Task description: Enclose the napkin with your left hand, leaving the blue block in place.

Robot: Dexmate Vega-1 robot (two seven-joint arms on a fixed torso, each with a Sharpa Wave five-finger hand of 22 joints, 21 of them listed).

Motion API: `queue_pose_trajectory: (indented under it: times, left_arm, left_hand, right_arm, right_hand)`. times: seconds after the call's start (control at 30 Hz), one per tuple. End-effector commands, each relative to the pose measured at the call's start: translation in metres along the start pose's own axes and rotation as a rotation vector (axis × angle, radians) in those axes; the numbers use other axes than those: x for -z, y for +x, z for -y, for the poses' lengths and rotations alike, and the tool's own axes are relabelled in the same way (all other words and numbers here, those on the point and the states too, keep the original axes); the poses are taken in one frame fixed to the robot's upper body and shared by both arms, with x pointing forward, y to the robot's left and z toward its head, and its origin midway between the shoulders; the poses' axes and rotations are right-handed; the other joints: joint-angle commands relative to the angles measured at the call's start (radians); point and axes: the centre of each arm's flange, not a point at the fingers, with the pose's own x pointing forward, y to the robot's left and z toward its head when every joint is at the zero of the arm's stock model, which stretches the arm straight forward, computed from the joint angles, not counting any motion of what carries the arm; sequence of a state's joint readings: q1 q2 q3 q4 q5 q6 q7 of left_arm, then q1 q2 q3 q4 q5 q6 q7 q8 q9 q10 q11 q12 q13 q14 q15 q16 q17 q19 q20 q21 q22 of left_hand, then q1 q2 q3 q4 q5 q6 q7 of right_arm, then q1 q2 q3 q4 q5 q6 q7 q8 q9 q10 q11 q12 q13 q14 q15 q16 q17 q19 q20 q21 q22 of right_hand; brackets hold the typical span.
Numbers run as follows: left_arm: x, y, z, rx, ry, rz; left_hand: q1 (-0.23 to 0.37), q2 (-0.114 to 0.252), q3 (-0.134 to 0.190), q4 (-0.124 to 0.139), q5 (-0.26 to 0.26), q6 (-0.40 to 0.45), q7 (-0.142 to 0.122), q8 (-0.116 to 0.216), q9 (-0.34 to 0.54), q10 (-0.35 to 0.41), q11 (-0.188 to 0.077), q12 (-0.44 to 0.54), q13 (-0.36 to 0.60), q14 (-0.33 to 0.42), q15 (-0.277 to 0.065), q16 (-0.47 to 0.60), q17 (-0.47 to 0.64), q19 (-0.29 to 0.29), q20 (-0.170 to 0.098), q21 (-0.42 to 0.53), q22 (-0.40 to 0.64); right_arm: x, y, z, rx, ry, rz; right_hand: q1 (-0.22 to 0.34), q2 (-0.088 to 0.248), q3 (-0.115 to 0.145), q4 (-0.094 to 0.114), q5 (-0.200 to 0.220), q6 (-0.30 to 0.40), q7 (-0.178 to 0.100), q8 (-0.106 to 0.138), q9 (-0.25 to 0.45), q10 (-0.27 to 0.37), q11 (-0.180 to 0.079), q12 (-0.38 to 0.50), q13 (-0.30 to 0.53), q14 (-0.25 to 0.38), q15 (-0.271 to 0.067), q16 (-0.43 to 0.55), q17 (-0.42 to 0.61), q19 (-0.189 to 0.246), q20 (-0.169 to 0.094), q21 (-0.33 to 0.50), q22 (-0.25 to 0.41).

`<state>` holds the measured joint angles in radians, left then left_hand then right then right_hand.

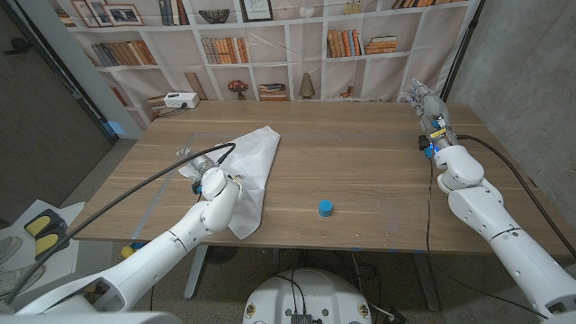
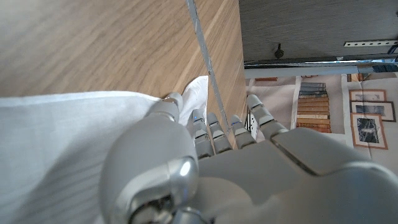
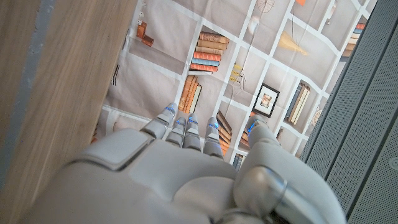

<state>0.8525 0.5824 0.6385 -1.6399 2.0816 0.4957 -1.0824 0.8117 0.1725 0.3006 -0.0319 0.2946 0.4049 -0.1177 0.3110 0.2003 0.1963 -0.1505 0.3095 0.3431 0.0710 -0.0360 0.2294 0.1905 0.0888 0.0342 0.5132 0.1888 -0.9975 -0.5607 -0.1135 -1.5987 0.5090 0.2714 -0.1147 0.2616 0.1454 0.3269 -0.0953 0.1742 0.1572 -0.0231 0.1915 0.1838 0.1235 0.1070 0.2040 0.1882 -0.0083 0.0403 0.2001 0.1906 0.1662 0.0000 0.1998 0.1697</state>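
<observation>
Left hand (image 1: 200, 166) covers napkin (image 1: 255, 171) edge; blue block (image 1: 325, 208) well apart.

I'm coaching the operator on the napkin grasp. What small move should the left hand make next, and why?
Probably curl the left hand closed around the napkin's left edge. Its fingers already reach over the white cloth's edge at the left side of the table, not yet gathered. The blue block sits apart to the right, so closing in place should leave it undisturbed.
</observation>
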Motion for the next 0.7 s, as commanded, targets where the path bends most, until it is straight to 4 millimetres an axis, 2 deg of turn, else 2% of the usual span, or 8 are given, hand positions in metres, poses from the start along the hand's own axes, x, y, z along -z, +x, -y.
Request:
queue_pose_trajectory:
  times: [0.03, 0.07, 0.13, 0.2, 0.3, 0.47, 0.7]
  left_arm:
    - [-0.011, -0.005, -0.004, -0.169, -0.023, 0.017]
    - [-0.008, -0.011, -0.005, -0.224, -0.051, 0.002]
    - [-0.007, -0.014, -0.006, -0.264, -0.063, -0.015]
    - [-0.002, -0.025, -0.007, -0.392, -0.096, -0.090]
    - [0.003, -0.036, -0.011, -0.503, -0.129, -0.148]
    - [0.011, -0.053, -0.020, -0.663, -0.179, -0.214]
    - [0.027, -0.076, -0.037, -0.798, -0.230, -0.203]
  left_hand:
    - [0.030, -0.002, 0.044, -0.033, -0.026, 0.366, -0.102, 0.102, 0.028, 0.125, -0.034, 0.028, -0.002, 0.107, -0.131, 0.013, 0.001, 0.060, -0.030, 0.023, 0.005]
    - [0.038, -0.004, 0.053, -0.041, -0.034, 0.414, -0.102, 0.128, 0.036, 0.146, -0.042, 0.031, -0.002, 0.134, -0.146, 0.019, 0.004, 0.069, -0.034, 0.027, 0.006]
    - [0.044, -0.001, 0.062, -0.046, -0.043, 0.459, -0.102, 0.156, 0.046, 0.175, -0.049, 0.037, -0.001, 0.158, -0.152, 0.025, 0.008, 0.079, -0.035, 0.032, 0.007]
    - [0.049, 0.007, 0.072, -0.048, -0.047, 0.453, -0.101, 0.162, 0.052, 0.198, -0.049, 0.044, 0.001, 0.186, -0.164, 0.034, 0.013, 0.087, -0.030, 0.037, 0.008]
    - [0.047, 0.009, 0.081, -0.043, -0.052, 0.461, -0.095, 0.179, 0.063, 0.227, -0.055, 0.053, 0.005, 0.206, -0.166, 0.039, 0.020, 0.093, -0.025, 0.042, 0.009]
    - [0.047, 0.006, 0.089, -0.042, -0.056, 0.478, -0.099, 0.199, 0.073, 0.247, -0.057, 0.059, 0.009, 0.220, -0.172, 0.040, 0.024, 0.102, -0.027, 0.049, 0.010]
    - [0.046, 0.002, 0.092, -0.041, -0.057, 0.475, -0.100, 0.206, 0.079, 0.251, -0.057, 0.059, 0.012, 0.227, -0.174, 0.040, 0.027, 0.102, -0.021, 0.050, 0.011]
  right_arm:
    - [0.001, 0.003, 0.002, 0.004, -0.001, -0.002]
    - [0.002, 0.003, 0.003, 0.004, 0.002, -0.001]
    - [0.002, 0.003, 0.003, 0.004, 0.002, -0.001]
    - [0.002, 0.003, 0.004, 0.003, 0.005, 0.001]
    - [0.001, 0.002, 0.004, 0.003, 0.009, 0.003]
    - [0.001, 0.000, 0.005, 0.004, 0.013, 0.006]
    - [-0.001, -0.003, 0.006, 0.006, 0.017, 0.014]
  right_hand:
    - [-0.002, -0.003, 0.000, 0.006, 0.004, 0.009, -0.005, 0.001, 0.004, 0.009, 0.003, -0.001, 0.006, 0.007, 0.000, 0.001, 0.002, 0.007, 0.006, -0.001, 0.005]
    - [-0.002, -0.003, 0.000, 0.006, 0.004, 0.009, -0.005, 0.001, 0.004, 0.009, 0.003, -0.001, 0.006, 0.007, 0.000, 0.000, 0.002, 0.008, 0.005, -0.001, 0.005]
    - [-0.002, -0.003, 0.000, 0.006, 0.004, 0.009, -0.004, 0.001, 0.004, 0.009, 0.004, -0.001, 0.006, 0.007, 0.000, 0.000, 0.002, 0.008, 0.005, -0.001, 0.005]
    - [-0.002, -0.003, 0.000, 0.006, 0.004, 0.009, -0.004, 0.001, 0.004, 0.009, 0.005, -0.001, 0.006, 0.007, 0.000, 0.000, 0.002, 0.008, 0.004, -0.001, 0.005]
    - [-0.002, -0.003, 0.000, 0.006, 0.004, 0.009, -0.004, 0.001, 0.004, 0.009, 0.005, -0.001, 0.006, 0.007, 0.000, 0.000, 0.001, 0.008, 0.005, -0.001, 0.005]
    - [-0.001, -0.003, 0.000, 0.006, 0.004, 0.009, -0.004, 0.001, 0.004, 0.008, 0.004, -0.001, 0.006, 0.008, 0.000, 0.000, 0.001, 0.008, 0.005, -0.001, 0.005]
    - [-0.001, -0.003, 0.000, 0.006, 0.004, 0.008, -0.004, 0.001, 0.004, 0.009, 0.004, -0.001, 0.006, 0.008, 0.000, 0.000, 0.001, 0.008, 0.005, -0.001, 0.005]
